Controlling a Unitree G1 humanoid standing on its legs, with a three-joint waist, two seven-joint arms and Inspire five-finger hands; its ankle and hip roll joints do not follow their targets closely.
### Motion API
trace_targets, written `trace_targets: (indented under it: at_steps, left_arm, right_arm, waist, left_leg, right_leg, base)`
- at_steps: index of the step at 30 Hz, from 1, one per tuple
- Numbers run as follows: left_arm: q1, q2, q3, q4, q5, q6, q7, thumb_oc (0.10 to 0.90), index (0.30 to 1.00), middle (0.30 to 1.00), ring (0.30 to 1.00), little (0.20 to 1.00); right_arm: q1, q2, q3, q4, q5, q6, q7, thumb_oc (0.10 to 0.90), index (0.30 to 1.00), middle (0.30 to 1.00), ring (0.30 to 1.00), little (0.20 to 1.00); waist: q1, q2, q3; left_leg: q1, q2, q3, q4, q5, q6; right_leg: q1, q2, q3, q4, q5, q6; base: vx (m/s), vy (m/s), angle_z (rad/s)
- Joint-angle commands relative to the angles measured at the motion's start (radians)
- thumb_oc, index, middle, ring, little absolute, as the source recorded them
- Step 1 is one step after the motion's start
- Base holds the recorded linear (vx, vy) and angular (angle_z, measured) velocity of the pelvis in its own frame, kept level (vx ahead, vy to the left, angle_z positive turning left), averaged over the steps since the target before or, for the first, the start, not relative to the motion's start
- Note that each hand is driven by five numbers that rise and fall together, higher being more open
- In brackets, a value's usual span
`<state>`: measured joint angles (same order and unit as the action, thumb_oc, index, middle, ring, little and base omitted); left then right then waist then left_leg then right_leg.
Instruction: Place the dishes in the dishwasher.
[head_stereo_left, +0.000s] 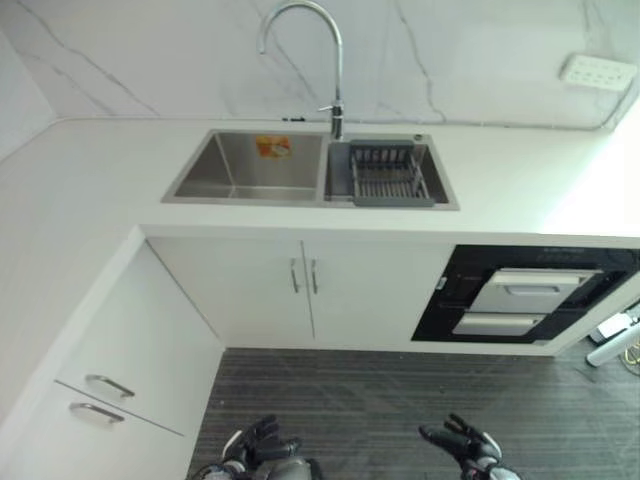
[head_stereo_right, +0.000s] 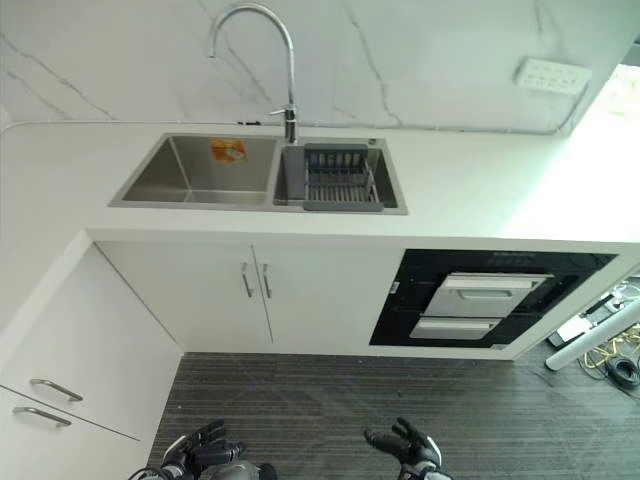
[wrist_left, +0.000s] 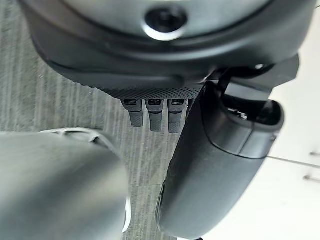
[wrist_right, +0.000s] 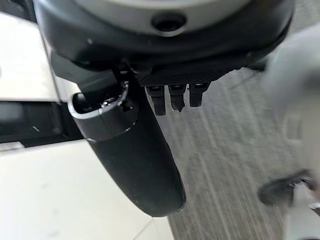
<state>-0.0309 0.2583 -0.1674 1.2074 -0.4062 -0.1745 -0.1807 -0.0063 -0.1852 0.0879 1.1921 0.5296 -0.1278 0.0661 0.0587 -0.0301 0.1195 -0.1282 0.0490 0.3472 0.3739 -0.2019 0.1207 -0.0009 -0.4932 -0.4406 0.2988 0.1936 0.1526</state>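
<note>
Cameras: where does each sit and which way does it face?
Left eye: on the head, looking down at sink, rack and dishwasher; both hands low in view.
Right eye: beside it, same scene; left hand, right hand, both open.
Left wrist: along the left hand toward the floor.
Right wrist: along the right hand toward the floor.
Shared: the eye views show the same sink and faucet.

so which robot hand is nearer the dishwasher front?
Right. The right robot hand hangs low over the floor, roughly below the black dishwasher panel under the counter. The left robot hand is equally low but further over, below the white cabinet doors.
</note>
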Motion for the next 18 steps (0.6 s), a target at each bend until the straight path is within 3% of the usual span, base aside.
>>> trace_targets:
  at_steps: [1, 3, 5, 9, 18]
  left_arm:
    - [-0.025, 0.02, 0.016, -0.02, 0.029, -0.016, 0.014, 0.8, 0.9, 0.9, 0.9, 0.9]
    - [-0.044, 0.02, 0.008, 0.004, 0.035, -0.01, 0.024, 0.8, 0.9, 0.9, 0.9, 0.9]
    - [-0.058, 0.026, 0.017, 0.015, 0.005, -0.001, 0.039, 0.8, 0.9, 0.9, 0.9, 0.9]
    - [-0.067, 0.017, 0.057, 0.03, -0.054, 0.017, 0.047, 0.8, 0.9, 0.9, 0.9, 0.9]
    - [-0.006, -0.026, 0.111, 0.06, -0.06, 0.018, 0.048, 0.8, 0.9, 0.9, 0.9, 0.9]
  right_arm:
    - [-0.081, -0.057, -0.034, -0.02, -0.023, -0.039, 0.021, 0.8, 0.9, 0.9, 0.9, 0.9]
    - [-0.081, -0.051, -0.032, -0.003, 0.022, -0.047, 0.03, 0.8, 0.9, 0.9, 0.9, 0.9]
    - [-0.084, -0.054, -0.021, 0.003, 0.019, -0.039, 0.035, 0.8, 0.9, 0.9, 0.9, 0.9]
    - [-0.075, -0.051, -0.055, 0.029, 0.099, -0.012, 0.012, 0.8, 0.9, 0.9, 0.9, 0.9]
    - [-0.039, -0.051, -0.076, 0.072, 0.045, -0.015, 0.015, 0.8, 0.9, 0.9, 0.9, 0.9]
  waist:
    - [0.01, 0.019, 0.005]
    - [-0.011, -0.001, -0.005]
    - [-0.028, -0.012, -0.023]
    - [-0.033, -0.007, -0.046]
    - [-0.035, 0.019, -0.067]
  left_leg:
    - [0.04, 0.045, -0.108, -0.074, -0.03, -0.148]
    - [0.031, 0.024, -0.124, -0.074, -0.029, -0.141]
    - [0.025, 0.012, -0.122, -0.074, -0.027, -0.138]
    - [0.031, 0.013, -0.127, -0.074, -0.026, -0.145]
    - [0.075, 0.048, -0.134, -0.074, -0.026, -0.178]
  right_leg:
    - [-0.027, 0.155, 0.06, 0.001, -0.25, 0.045]
    - [-0.08, 0.232, 0.141, 0.001, -0.29, 0.028]
    - [-0.103, 0.269, 0.19, 0.001, -0.3, 0.008]
    - [-0.086, 0.284, 0.212, 0.001, -0.321, -0.007]
    - [-0.038, 0.31, 0.196, 0.001, -0.366, -0.031]
  base:
    - [0.04, 0.018, -0.01]
    - [0.05, -0.057, 0.25]
    - [0.04, -0.092, 0.83]
    - [0.03, -0.108, 0.31]
    - [0.04, -0.114, -0.01]
